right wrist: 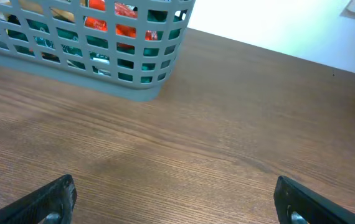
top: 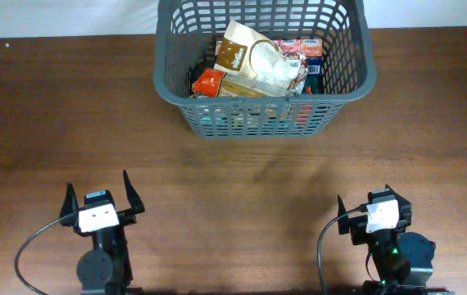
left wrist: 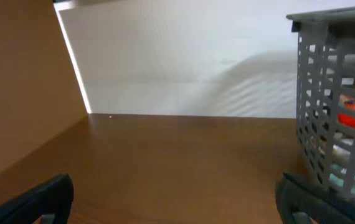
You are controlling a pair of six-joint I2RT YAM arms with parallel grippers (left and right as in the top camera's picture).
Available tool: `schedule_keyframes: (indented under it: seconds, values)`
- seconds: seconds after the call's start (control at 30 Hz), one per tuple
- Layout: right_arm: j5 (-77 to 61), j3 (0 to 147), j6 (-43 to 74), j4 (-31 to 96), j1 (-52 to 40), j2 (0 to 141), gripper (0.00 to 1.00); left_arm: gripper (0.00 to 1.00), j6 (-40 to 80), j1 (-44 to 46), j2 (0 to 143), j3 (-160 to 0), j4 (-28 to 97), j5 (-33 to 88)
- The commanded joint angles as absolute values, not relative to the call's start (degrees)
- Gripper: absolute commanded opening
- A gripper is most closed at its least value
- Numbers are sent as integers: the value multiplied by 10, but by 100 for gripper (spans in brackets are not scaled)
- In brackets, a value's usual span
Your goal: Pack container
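Observation:
The container (top: 250, 117), a dark grey lattice basket, stands at the far middle of the table. Inside lie a brown-and-white packet (top: 247, 54), a red packet (top: 209, 81) and other grocery packets. My left gripper (top: 99, 193) is moving above the table near the front left, open and holding nothing. My right gripper (top: 364, 197) rests near the front right, also open and holding nothing. Both are well short of the basket. In the left wrist view the left gripper (left wrist: 174, 202) spans bare wood, with the container (left wrist: 327, 93) to its right. In the right wrist view the right gripper (right wrist: 176, 202) spans bare wood, with the container (right wrist: 121, 78) ahead on the left.
The brown wooden table (top: 242, 188) stretches between the arms and the basket. A white wall (left wrist: 184, 62) runs behind the table's far edge. Black cables (top: 29, 246) loop beside each arm base.

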State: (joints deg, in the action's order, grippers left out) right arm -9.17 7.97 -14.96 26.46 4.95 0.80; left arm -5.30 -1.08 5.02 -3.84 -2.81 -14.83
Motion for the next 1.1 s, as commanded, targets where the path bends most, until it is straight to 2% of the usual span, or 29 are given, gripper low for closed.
schedule_keyframes:
  seconds: [0.0,0.5,1.07]
  values:
    - [-99,75,-141,263,54,2,99,99,-52,-8,34,-17,-30,-142]
    - [-99,75,-141,263,54,2,99,99,-52,-8,3,-5,36,-142]
    - [-99,75,-141,263,54,2,99,99,-52,-8,4,-5,35,-142]
